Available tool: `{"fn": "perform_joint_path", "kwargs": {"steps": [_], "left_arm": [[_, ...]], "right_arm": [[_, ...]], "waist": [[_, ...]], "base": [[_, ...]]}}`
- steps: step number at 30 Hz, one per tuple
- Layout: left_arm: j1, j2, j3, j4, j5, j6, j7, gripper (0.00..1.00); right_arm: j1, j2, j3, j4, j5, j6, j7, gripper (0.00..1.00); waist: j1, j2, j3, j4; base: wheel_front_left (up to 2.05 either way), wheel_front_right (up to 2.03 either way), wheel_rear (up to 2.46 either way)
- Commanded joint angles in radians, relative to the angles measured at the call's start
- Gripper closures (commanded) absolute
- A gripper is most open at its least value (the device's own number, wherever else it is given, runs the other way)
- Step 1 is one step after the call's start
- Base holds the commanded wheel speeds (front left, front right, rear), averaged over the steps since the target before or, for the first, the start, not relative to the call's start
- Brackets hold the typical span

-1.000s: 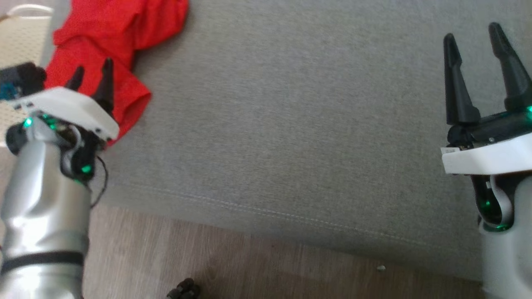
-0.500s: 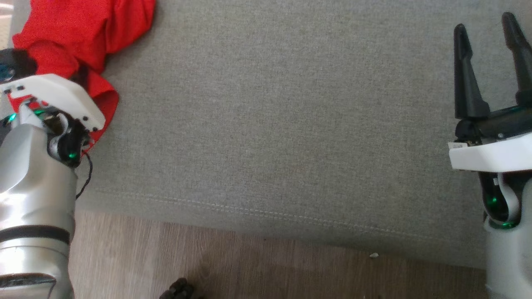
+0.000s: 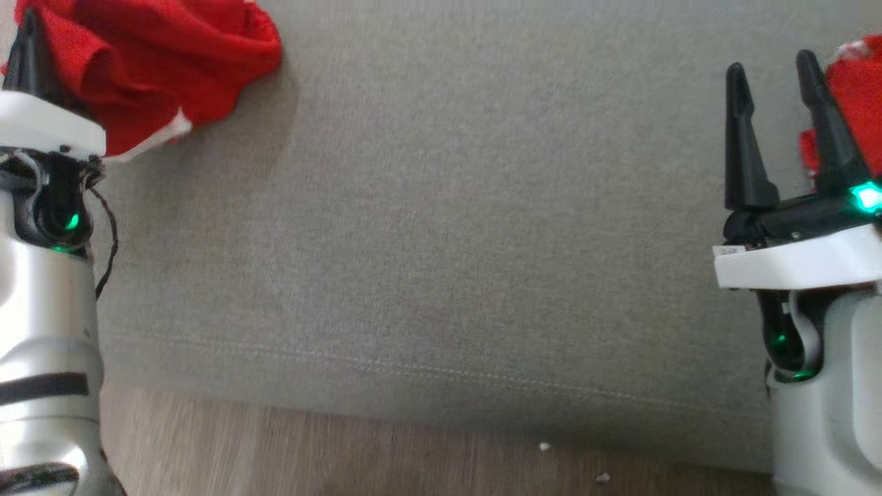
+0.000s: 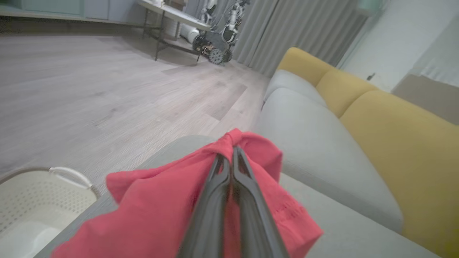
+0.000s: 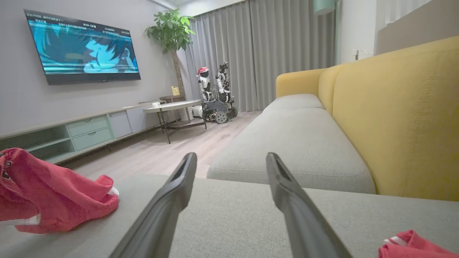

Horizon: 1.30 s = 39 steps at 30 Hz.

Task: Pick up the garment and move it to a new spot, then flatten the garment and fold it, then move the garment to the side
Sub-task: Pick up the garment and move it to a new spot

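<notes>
Left gripper [image 4: 231, 154] was clamped shut on the red garment [image 4: 154, 211]. In the left wrist view both dark fingers were pressed together, with a fold of the cloth pinched at their tips. The rest of the garment was bunched around and below the fingers. In the head view it sat at the far left corner of the grey seat cushion [image 3: 448, 207], crumpled, with a strip of white trim on its near edge and a shadow on the cushion to its right. Couldn't tell whether its lowest fold was touching the cushion or just above it.

Right gripper [image 3: 771, 63] was at the right side, well apart from the garment. Its jaws were spread wide with nothing between them and its fingers pointed away over the cushion. In the right wrist view, bare grey fabric showed between the two fingers.

A second red cloth [image 3: 854, 89] with some white on it lay at the far right edge, just beyond the right gripper's outer finger. Contact was unclear.

The middle of the cushion between the two arms was bare, with a seam line running along its near edge. A wood floor [image 3: 310, 455] lay on the near side, with a couple of small pale specks on it. A yellow backrest [image 5: 394, 118] ran along the right in the right wrist view. A white perforated basket [image 4: 36, 200] stood on the floor at the left, beside the sofa end. A wall TV [image 5: 82, 46] was switched on across the room.
</notes>
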<state>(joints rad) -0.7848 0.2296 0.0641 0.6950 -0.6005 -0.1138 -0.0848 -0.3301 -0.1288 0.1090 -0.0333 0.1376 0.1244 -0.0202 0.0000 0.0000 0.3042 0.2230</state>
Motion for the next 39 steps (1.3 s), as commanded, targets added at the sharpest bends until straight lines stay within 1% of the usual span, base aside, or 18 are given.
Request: {"fn": "perform_joint_path", "kwargs": {"steps": [1, 5, 9, 11, 14, 19, 23, 27, 31, 32, 33, 35, 36, 37, 39], "left_arm": [[-0.006, 0.035, 0.017, -0.064, -0.005, 0.001, 0.018, 1.00], [0.024, -0.022, -0.016, -0.220, -0.027, 0.029, 0.113, 1.00], [0.035, -0.089, -0.063, -0.371, -0.043, 0.064, 0.197, 1.00], [0.046, -0.124, -0.091, -0.426, -0.055, 0.085, 0.230, 1.00], [0.054, -0.158, -0.156, -0.471, -0.054, 0.118, 0.250, 1.00], [0.031, -0.177, -0.256, -0.465, -0.087, 0.172, 0.222, 1.00], [-0.024, -0.179, -0.359, -0.426, -0.182, 0.235, 0.153, 1.00], [-0.085, -0.179, -0.474, -0.374, -0.264, 0.277, 0.073, 1.00], [-0.166, -0.179, -0.567, -0.328, -0.314, 0.305, 0.010, 1.00], [-0.184, -0.179, -0.590, -0.306, -0.315, 0.308, 0.000, 1.00], [-0.184, -0.179, -0.590, -0.306, -0.315, 0.308, 0.000, 1.00], [-0.214, -0.179, -0.637, -0.244, -0.298, 0.316, -0.007, 1.00], [-0.225, -0.179, -0.660, -0.212, -0.287, 0.314, -0.009, 0.38], [-0.233, -0.179, -0.675, -0.183, -0.288, 0.309, -0.012, 0.00], [-0.245, -0.179, -0.706, -0.129, -0.283, 0.295, -0.021, 0.00]], "right_arm": [[-0.003, 0.016, 0.026, -0.027, 0.010, 0.006, -0.010, 0.00], [-0.007, 0.029, 0.033, -0.011, 0.015, 0.006, -0.025, 0.00], [-0.024, 0.042, 0.032, -0.014, 0.021, 0.006, -0.036, 0.00], [-0.033, 0.049, 0.032, -0.014, 0.026, 0.006, -0.044, 0.00], [-0.043, 0.054, 0.042, -0.008, 0.027, 0.006, -0.054, 0.00], [-0.069, 0.065, 0.075, 0.008, 0.039, 0.006, -0.078, 0.00], [-0.098, 0.072, 0.109, 0.021, 0.049, 0.006, -0.097, 0.00], [-0.115, 0.076, 0.144, 0.045, 0.063, 0.006, -0.122, 0.00], [-0.127, 0.078, 0.160, 0.061, 0.083, 0.006, -0.148, 0.00], [-0.129, 0.078, 0.164, 0.066, 0.091, 0.006, -0.155, 0.00], [-0.129, 0.078, 0.164, 0.066, 0.091, 0.006, -0.155, 0.00], [-0.134, 0.078, 0.174, 0.077, 0.105, 0.006, -0.167, 0.00], [-0.136, 0.078, 0.178, 0.083, 0.109, 0.006, -0.173, 0.00], [-0.138, 0.078, 0.182, 0.088, 0.113, 0.006, -0.178, 0.00], [-0.142, 0.078, 0.185, 0.097, 0.118, 0.006, -0.186, 0.00]], "waist": [[0.0000, 0.0000, -0.036, -0.025], [0.0000, 0.0000, -0.057, -0.063], [0.0000, 0.0000, -0.037, -0.112], [0.0000, 0.0000, -0.026, -0.143], [0.0000, 0.0000, -0.007, -0.190], [0.0000, 0.0000, 0.022, -0.288], [0.0000, 0.0000, 0.055, -0.371], [0.0000, 0.0000, 0.076, -0.446], [0.0000, 0.0000, 0.108, -0.495], [0.0000, 0.0000, 0.112, -0.503], [0.0000, 0.0000, 0.112, -0.503], [0.0000, 0.0000, 0.122, -0.517], [0.0000, 0.0000, 0.125, -0.522], [0.0000, 0.0000, 0.127, -0.525], [0.0000, 0.0000, 0.130, -0.527]], "base": [[0.00, 0.00, 0.00], [0.00, 0.00, 0.00], [0.00, 0.00, 0.00], [0.00, 0.00, 0.00], [0.00, 0.00, 0.00], [0.00, 0.00, 0.00], [0.00, 0.00, 0.00], [0.00, 0.00, 0.00], [0.00, 0.00, 0.00], [0.00, 0.00, 0.00], [0.00, 0.00, 0.00], [0.00, 0.00, 0.00], [0.00, 0.00, 0.00], [0.00, 0.00, 0.00], [0.00, 0.00, 0.00]]}}
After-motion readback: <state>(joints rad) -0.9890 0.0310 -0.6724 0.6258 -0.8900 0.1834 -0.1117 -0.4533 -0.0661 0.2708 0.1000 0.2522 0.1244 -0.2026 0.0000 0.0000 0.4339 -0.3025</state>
